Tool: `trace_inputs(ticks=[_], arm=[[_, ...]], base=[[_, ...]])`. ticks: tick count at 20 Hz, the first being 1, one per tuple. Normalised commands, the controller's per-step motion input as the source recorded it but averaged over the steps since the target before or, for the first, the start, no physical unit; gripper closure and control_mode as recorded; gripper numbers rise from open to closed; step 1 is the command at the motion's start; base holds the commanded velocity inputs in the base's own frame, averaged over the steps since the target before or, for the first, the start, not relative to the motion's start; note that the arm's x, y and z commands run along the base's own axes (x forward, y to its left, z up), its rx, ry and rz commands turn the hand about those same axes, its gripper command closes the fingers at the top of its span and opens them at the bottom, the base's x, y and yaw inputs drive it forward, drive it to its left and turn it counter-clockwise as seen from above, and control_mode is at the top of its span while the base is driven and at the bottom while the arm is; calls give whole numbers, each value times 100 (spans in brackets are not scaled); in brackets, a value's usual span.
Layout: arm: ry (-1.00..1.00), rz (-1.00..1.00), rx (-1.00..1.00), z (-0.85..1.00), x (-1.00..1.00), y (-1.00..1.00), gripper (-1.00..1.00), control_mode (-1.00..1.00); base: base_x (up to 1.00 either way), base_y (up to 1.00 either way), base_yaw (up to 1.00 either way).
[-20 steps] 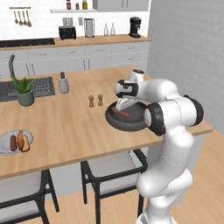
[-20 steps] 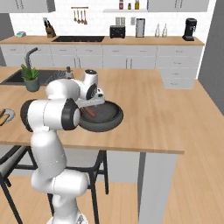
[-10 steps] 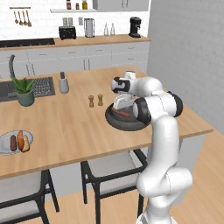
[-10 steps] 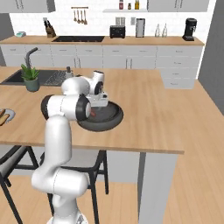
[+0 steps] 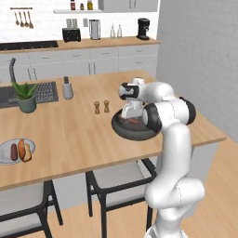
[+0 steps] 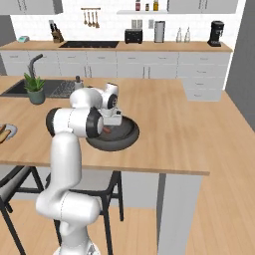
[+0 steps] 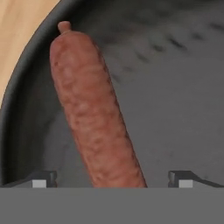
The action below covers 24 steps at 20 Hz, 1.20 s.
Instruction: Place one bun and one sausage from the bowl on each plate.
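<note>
The wide dark bowl [image 5: 122,132] sits near the right end of the wooden island [image 5: 69,135], and one reddish-brown sausage [image 5: 134,122] lies in it. My gripper [image 5: 130,114] is down inside the bowl, directly over that sausage. In the hand view the sausage [image 7: 94,109] runs up between my two fingertips [image 7: 43,178], which stand wide apart on either side of its near end without touching it, so my gripper [image 7: 113,179] is open. A pale plate [image 5: 8,157] at the island's far left carries a sausage and a bun. In the right base view the bowl [image 6: 127,142] lies under my gripper [image 6: 110,122].
Salt and pepper shakers [image 5: 101,107] stand just left of the bowl. A grey bottle [image 5: 68,88], a potted plant [image 5: 26,97] and the sink tap [image 5: 11,69] are further back left. Dark stools [image 5: 111,181] sit under the island's front edge. Bare wood lies between bowl and plate.
The arm has swung its elbow up and over, and the hand has come down lower into the bowl, closer to the sausage. The bowl and plate have stayed put.
</note>
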Motion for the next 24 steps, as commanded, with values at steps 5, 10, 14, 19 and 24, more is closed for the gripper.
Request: trace_inputs(ticks=[5, 10, 14, 19, 24], arm=[[2, -7, -1, -73, -40, 42, 100, -100], [0, -13, 0, -59, -52, 15, 100, -100], [-17, -7, 2, 14, -48, 2, 100, -100], [-45, -1, 5, 99, -36, 0, 100, -100], [-54, -15, 0, 90, -72, -5, 100, -100]], base=[[0, 0, 0], [0, 0, 0], [0, 0, 0], [0, 0, 0], [0, 0, 0]])
